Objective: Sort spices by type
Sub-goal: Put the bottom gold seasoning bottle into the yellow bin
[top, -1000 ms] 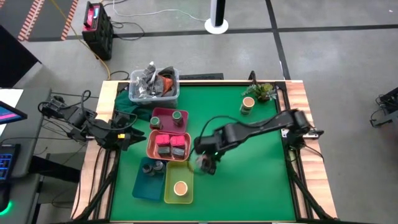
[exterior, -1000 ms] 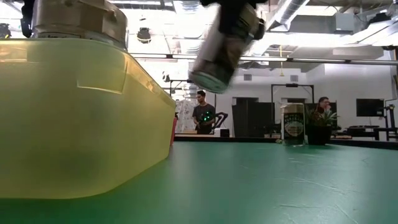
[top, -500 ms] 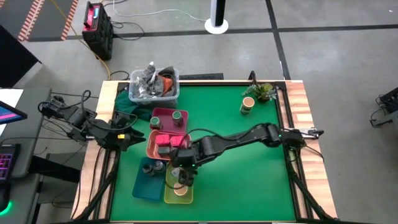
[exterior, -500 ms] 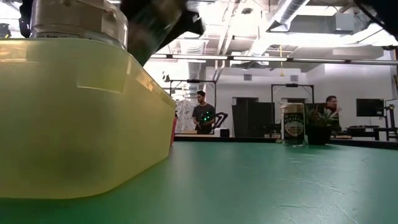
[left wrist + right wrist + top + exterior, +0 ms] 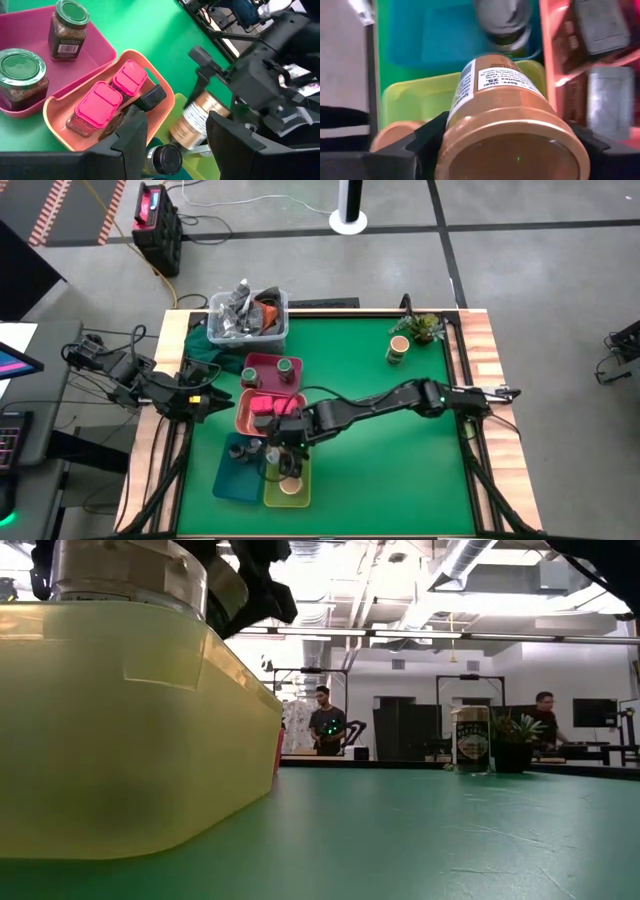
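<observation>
Our right gripper (image 5: 288, 463) grips a tan-topped jar (image 5: 512, 125) over the yellow-green tray (image 5: 271, 492); next we lower and release it, while our left gripper (image 5: 172, 142) waits half-open at the table's edge.

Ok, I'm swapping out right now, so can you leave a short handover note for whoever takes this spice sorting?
Right hand: holding a tan-top jar over the yellow-green tray, not released.
Left hand: idle at the table's left edge, holding nothing.
Done: green-lid jars in the dark pink tray, pink boxes in the salmon tray, one tan-top jar in the yellow-green tray.
Left: set this jar down; fetch the jar by the plant.

Robotics lab: exposed ceiling ducts (image 5: 470, 560).
</observation>
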`<act>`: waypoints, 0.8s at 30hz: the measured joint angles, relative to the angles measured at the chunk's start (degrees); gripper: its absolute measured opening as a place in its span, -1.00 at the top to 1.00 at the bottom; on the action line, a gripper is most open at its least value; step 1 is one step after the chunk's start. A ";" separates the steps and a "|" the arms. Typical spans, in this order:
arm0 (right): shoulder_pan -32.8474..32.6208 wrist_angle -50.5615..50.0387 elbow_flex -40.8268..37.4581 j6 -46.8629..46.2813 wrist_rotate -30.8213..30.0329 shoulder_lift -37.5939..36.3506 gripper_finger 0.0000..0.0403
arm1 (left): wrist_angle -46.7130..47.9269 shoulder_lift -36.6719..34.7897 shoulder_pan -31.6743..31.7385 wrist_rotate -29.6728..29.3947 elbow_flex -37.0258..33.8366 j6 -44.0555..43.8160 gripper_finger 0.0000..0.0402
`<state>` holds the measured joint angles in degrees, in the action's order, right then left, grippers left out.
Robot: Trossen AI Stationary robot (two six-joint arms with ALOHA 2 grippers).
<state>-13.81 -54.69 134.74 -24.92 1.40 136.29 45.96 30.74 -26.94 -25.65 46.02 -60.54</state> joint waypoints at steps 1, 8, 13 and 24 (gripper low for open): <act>0.24 -0.12 -0.02 0.06 0.02 0.02 -0.57 | 0.02 0.00 0.00 0.02 0.00 0.03 0.04; -0.09 -5.27 -0.05 2.98 2.50 1.49 -0.57 | 0.04 -0.02 0.00 0.82 0.00 -0.01 0.04; -0.67 -13.34 0.00 5.12 1.78 1.29 -0.57 | 0.04 -0.01 0.00 1.40 0.00 0.07 0.04; -0.67 -14.72 -0.02 7.03 1.73 1.22 -0.57 | 0.04 0.00 -0.01 1.38 0.00 0.29 0.04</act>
<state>-14.48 -69.41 134.72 -17.89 3.14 137.51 46.00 30.74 -26.95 -24.27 46.02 -60.25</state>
